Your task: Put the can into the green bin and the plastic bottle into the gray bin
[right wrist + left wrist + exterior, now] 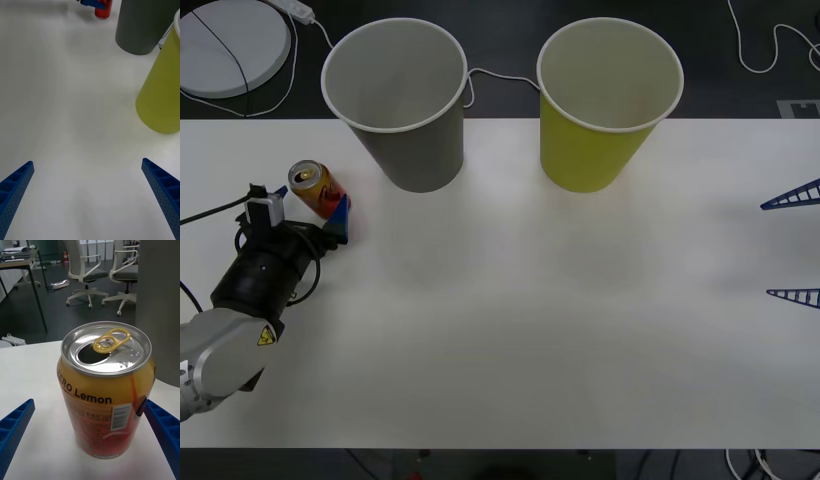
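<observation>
My left hand [330,215] is at the can [316,189], fingers spread with one on each side; in the left wrist view one finger [163,435] looks to be touching the can's side and the other stands apart, so no grip yet. The can stands upright on the bench [510,330], tab already opened. Step in hand: grasping the can. Next: close on it, lift straight up, keep it level. The gray bin [400,100] is just beyond my left hand. The green bin [605,105] is past it, so the carry has to clear the gray rim. My right hand [792,245] waits open, well apart. No bottle spotted.
</observation>
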Controlling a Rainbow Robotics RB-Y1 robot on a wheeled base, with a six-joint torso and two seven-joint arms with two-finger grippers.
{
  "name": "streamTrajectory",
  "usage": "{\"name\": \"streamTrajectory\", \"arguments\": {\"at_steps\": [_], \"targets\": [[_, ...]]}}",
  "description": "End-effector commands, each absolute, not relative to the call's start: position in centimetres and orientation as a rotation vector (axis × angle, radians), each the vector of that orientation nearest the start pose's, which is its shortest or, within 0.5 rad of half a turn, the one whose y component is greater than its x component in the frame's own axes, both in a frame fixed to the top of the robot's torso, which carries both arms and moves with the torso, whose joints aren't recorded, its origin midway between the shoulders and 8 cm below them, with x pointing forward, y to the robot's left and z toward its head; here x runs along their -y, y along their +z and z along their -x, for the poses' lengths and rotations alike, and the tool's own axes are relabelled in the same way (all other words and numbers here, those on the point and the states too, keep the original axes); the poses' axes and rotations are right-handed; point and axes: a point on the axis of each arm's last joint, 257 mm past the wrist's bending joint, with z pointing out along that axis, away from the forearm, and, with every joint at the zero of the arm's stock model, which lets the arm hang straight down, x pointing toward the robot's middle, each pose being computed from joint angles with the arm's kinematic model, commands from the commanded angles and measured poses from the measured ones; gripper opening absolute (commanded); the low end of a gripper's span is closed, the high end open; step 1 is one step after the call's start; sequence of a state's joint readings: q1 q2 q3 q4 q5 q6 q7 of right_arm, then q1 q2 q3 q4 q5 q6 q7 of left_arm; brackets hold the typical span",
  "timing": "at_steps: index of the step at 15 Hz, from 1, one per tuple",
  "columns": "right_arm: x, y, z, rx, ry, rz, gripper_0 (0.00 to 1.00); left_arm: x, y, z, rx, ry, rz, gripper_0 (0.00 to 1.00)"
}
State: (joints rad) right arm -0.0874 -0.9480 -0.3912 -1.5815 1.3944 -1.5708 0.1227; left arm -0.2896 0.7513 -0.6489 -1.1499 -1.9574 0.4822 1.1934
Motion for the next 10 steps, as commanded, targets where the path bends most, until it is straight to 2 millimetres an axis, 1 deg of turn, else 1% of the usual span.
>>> {"name": "streamTrajectory", "arguments": {"at_steps": [1, 3, 7, 8, 9, 10], "targets": [[34.7, -14.2, -38.5, -1.493, 0.22, 1.656, 1.0, -33.3, -25.3, -58.3, -1.567, 0.022, -0.16, 1.0], [34.7, -14.2, -38.5, -1.493, 0.22, 1.656, 1.0, -32.9, -25.3, -59.0, -1.567, 0.02, -0.155, 1.0], [34.7, -14.2, -38.5, -1.493, 0.22, 1.656, 1.0, -32.7, -25.2, -59.7, -1.565, 0.027, -0.147, 1.0], [34.7, -14.2, -38.5, -1.493, 0.22, 1.656, 1.0, -32.7, -25.3, -59.7, -1.566, 0.027, -0.146, 0.79], [34.7, -14.2, -38.5, -1.493, 0.22, 1.656, 1.0, -32.6, -25.3, -59.7, -1.566, 0.024, -0.145, 0.32], [34.7, -14.2, -38.5, -1.493, 0.22, 1.656, 1.0, -32.6, -25.3, -59.7, -1.566, 0.028, -0.147, 0.11]]}}
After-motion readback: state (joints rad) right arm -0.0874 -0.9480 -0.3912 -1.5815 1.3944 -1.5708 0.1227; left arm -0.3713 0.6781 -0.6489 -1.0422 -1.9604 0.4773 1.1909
